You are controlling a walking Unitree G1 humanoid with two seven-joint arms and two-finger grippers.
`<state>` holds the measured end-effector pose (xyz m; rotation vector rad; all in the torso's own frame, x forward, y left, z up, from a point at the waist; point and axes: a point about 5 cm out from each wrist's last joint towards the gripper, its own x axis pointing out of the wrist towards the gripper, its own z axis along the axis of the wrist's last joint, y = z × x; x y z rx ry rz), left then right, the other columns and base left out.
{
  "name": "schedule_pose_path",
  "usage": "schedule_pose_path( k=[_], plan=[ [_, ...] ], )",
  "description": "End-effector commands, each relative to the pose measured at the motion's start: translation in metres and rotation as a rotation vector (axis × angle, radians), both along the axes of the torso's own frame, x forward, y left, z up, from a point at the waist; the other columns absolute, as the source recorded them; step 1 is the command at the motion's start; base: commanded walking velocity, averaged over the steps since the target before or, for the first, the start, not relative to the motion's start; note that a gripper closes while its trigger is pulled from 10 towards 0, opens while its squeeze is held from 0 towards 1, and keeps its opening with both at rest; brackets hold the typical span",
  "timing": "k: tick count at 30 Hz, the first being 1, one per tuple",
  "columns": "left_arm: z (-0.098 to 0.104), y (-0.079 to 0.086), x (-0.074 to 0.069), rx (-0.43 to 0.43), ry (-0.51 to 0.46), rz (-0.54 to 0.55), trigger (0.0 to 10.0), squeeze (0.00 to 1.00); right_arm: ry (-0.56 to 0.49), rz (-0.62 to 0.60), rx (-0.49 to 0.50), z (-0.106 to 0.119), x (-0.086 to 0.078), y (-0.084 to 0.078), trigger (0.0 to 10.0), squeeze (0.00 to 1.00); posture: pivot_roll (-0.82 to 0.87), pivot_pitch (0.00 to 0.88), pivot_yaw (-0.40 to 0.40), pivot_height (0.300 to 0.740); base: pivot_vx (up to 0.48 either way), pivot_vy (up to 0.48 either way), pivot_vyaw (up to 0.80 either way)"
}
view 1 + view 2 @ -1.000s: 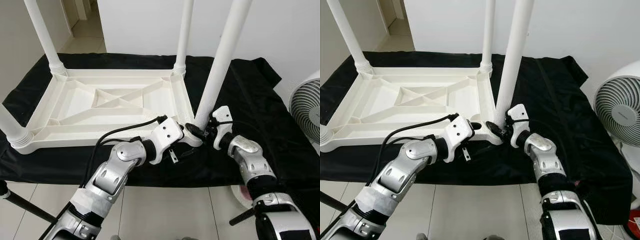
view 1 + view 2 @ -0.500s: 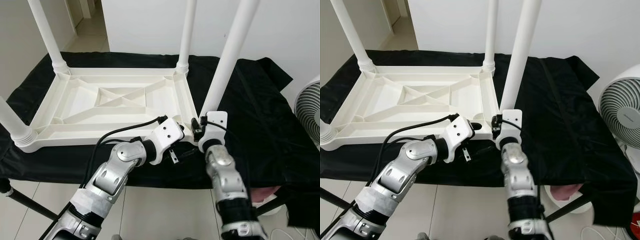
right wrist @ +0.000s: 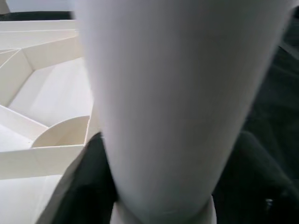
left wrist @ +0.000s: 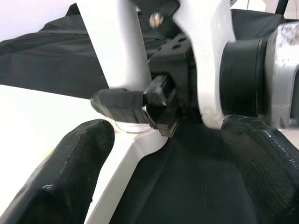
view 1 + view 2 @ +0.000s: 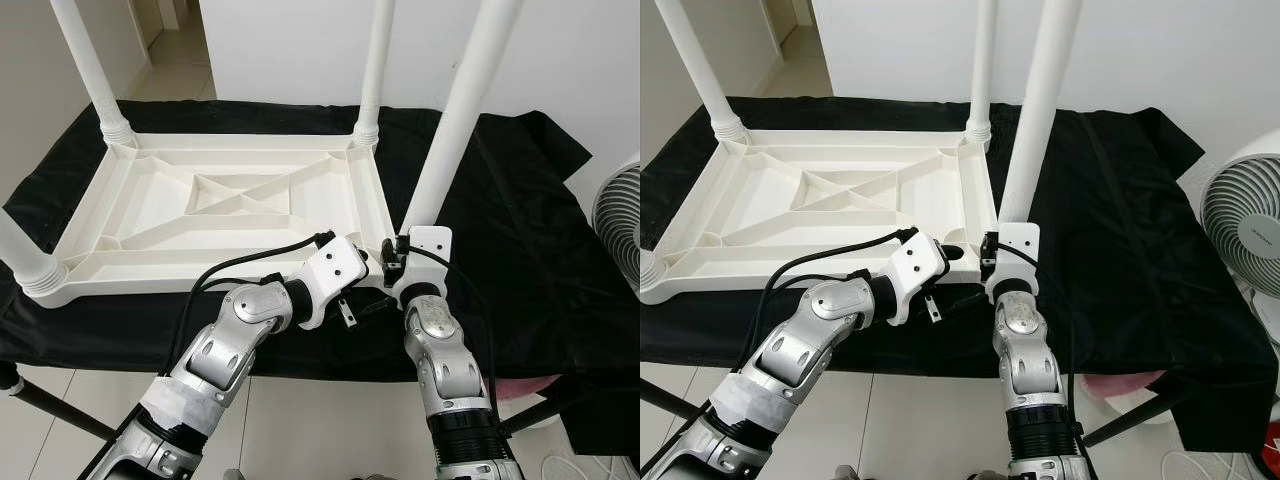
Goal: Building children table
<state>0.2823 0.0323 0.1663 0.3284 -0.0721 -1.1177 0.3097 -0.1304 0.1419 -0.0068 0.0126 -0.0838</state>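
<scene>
A white plastic children's table [image 5: 200, 276] lies upside down on a black cloth [image 5: 520, 230], its legs pointing up. My right gripper [image 5: 392, 262] is shut on the base of the near right leg [image 5: 455, 120]; in the right wrist view this leg [image 3: 177, 93] stands between the dark fingers [image 3: 88, 186]. My left gripper [image 5: 372, 270] sits open at the same table corner, close beside the right one. In the left wrist view its fingers [image 4: 70, 177] straddle the table corner [image 4: 131, 149], with the right gripper's fingertip pressed on the leg [image 4: 117, 42].
Three more legs stand at the far left [image 5: 90, 70], far right [image 5: 375, 70] and near left [image 5: 20, 245]. A white fan [image 5: 1240, 235] stands at the right. The cloth's front edge hangs over tiled floor [image 5: 320, 420]. A black stand leg [image 5: 50, 410] crosses the lower left.
My right arm has swung in from the right to lie straight under the leg, its gripper staying at the leg's base. The left arm has kept still. The camera shifted slightly.
</scene>
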Motion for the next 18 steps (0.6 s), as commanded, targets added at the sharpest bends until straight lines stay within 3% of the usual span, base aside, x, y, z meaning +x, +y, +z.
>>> schedule_pose_path(
  k=[1, 6, 7, 12, 16, 18],
  plan=[
    [-0.003, 0.004, 0.003, 0.01, 0.004, 0.021, 10.0, 0.0, -0.004, -0.012, 0.02, 0.003, 0.001, -0.005, 10.0, 1.0, -0.14, 0.034, 0.012, 0.74, 0.0, 0.0, 0.0],
    [-0.003, 0.007, 0.005, 0.015, 0.0, 0.027, 10.0, 0.0, -0.011, 0.104, 0.008, 0.01, 0.011, -0.017, 10.0, 1.0, -0.14, 0.02, 0.009, 0.74, 0.0, 0.0, 0.0],
    [-0.003, 0.007, 0.005, 0.016, -0.001, 0.027, 10.0, 0.0, -0.002, 0.151, -0.007, 0.01, 0.013, -0.018, 10.0, 0.0, -0.14, 0.02, 0.009, 0.74, 0.0, 0.0, 0.0],
    [-0.003, 0.006, 0.005, 0.017, -0.004, 0.021, 10.0, 0.0, 0.021, 0.332, -0.097, 0.011, 0.022, -0.022, 10.0, 0.0, -0.14, 0.015, 0.01, 0.74, 0.0, 0.0, 0.0],
    [-0.002, 0.006, 0.005, 0.018, -0.007, 0.02, 10.0, 0.0, 0.027, 0.394, -0.11, 0.011, 0.024, -0.022, 10.0, 0.0, -0.14, 0.015, 0.01, 0.74, 0.0, 0.0, 0.0],
    [-0.002, 0.007, 0.005, 0.018, -0.008, 0.021, 10.0, 0.0, 0.018, 0.486, -0.138, 0.012, 0.025, -0.02, 10.0, 0.0, -0.14, 0.015, 0.01, 0.74, 0.0, 0.0, 0.0]
  ],
)
